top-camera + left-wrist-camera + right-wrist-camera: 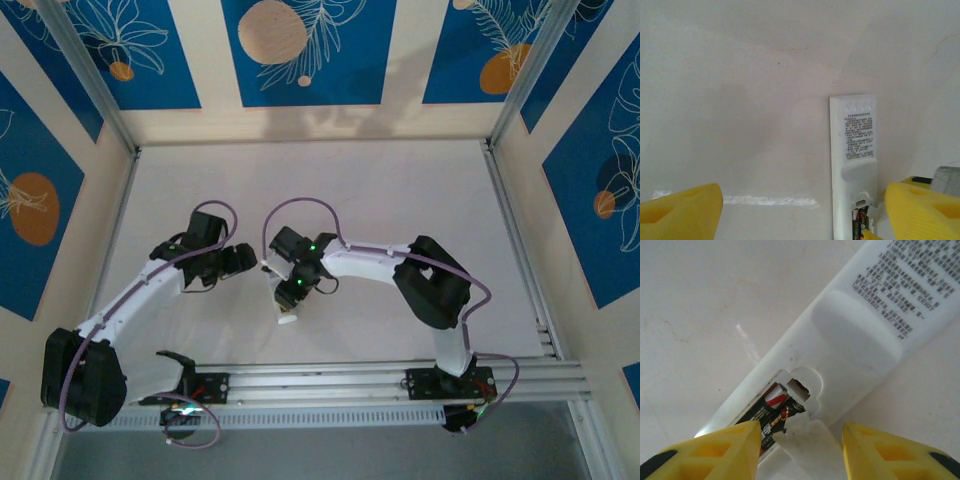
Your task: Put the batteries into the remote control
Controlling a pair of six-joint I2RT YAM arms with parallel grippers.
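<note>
A: Top: remote (pixel 286 314) flat on worktop (pixel 400 200), right hand (pixel 290 290) over it, left hand (pixel 240 258) just beside.
B: Left wrist: left hand spread wide, empty. A battery (pixel 860 226) sits in the open bay.
A: Right wrist: fingers (pixel 705 452) part-spread astride the bay, pinching nothing. Closing off-centre could lever the battery out or skid the remote.

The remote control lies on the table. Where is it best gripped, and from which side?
Probably from above: pinch the remote control across its narrow width, on the two long edges at the printed label. It lies flat, back up, and its battery compartment end is open.
</note>
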